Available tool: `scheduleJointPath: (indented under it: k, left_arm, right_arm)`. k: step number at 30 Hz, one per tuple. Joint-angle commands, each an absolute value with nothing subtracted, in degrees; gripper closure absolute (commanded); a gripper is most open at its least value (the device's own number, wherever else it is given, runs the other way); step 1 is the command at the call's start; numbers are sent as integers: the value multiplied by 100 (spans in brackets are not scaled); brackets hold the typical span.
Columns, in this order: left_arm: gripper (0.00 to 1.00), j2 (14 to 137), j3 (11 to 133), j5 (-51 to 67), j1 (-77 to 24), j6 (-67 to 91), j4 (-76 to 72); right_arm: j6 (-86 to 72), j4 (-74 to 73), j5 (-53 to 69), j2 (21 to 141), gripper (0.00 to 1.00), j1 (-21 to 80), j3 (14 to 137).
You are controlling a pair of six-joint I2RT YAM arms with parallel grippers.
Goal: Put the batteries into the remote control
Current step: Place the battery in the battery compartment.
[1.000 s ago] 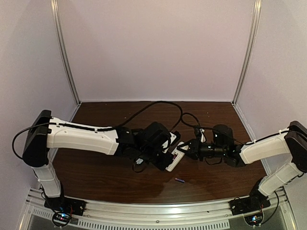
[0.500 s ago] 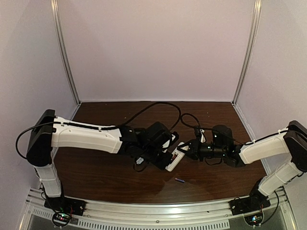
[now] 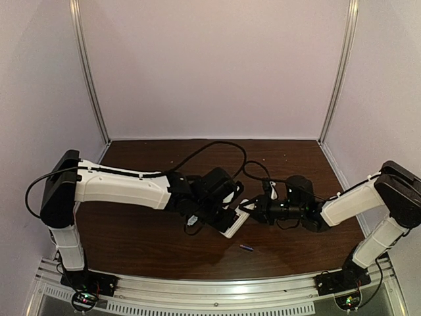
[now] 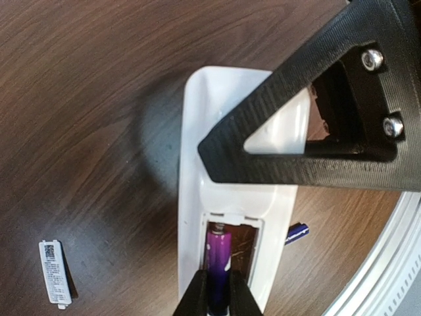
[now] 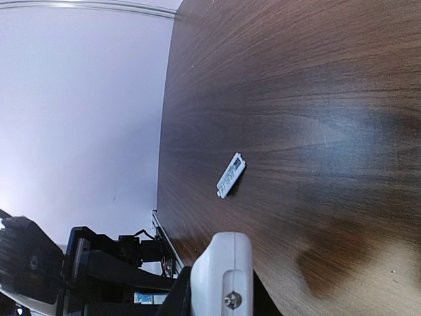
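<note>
Nearest the arm bases, the second battery [image 3: 246, 247] lies alone on the dark wooden tabletop [image 3: 145, 237]. It is a small bluish-purple cylinder, close to the remote control [image 3: 234, 226] but not touching it. Just beyond it the two arms meet over the middle of the tabletop, with the remote control between them. The left wrist view shows the remote control [image 4: 197, 164] with its back face up and its compartment [image 4: 247, 240] open, reddish-dark inside. The purple battery [image 4: 218, 253] lies lengthwise in the left side of that recess. The left end effector [image 4: 218, 299] is clamped on this battery, one thin black fingertip pressed to each side. The other side of the recess holds no battery, and the second battery [image 4: 297, 232] shows just past the remote's right edge. The right end effector [image 3: 247, 210] reaches in from the opposite side and is closed on the far end of the remote control. One black triangular finger lies across the white body in the left wrist view. In the right wrist view the rounded white end of the remote [image 5: 222, 263] sits between its two dark fingers. The small white cover piece [image 4: 52, 271] lies flat on the wood, well apart from the remote, and also appears in the right wrist view [image 5: 231, 174]. Farther back the tabletop runs bare to pale walls with metal corner posts.
</note>
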State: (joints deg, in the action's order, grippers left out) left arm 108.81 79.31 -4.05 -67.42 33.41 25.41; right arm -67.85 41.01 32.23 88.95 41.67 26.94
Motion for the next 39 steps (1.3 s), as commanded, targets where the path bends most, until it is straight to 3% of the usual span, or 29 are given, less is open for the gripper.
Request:
scheduleJointPath:
  k: [1,11,17,22,25,31,39]
  left_arm:
    - [82,11025,8068,-462,-6658,3393,2592]
    - [60,10646,7814,-440,-6656,3202,2491]
    - [29,9851,7404,-213,-6649,2798,1879]
    - [19,9117,7016,-151,-6653,2337,1511]
    - [19,8529,6455,210,-6650,1679,1102]
    - [30,7532,5364,949,-6685,24,416]
    - [40,7206,4654,1145,-7186,-1704,213]
  right_arm:
    - [-7005,4584,3514,8849,100,4254,2689]
    - [-6951,4227,3556,8766,100,4229,2705]
    - [-6909,4037,3723,8765,100,4161,2759]
    - [-6727,3621,3906,8665,100,4123,2865]
    - [-6559,3330,4151,8592,100,4121,3004]
    - [-6174,2546,4620,8415,100,4122,3410]
    - [-5865,1840,5171,8443,100,4210,3776]
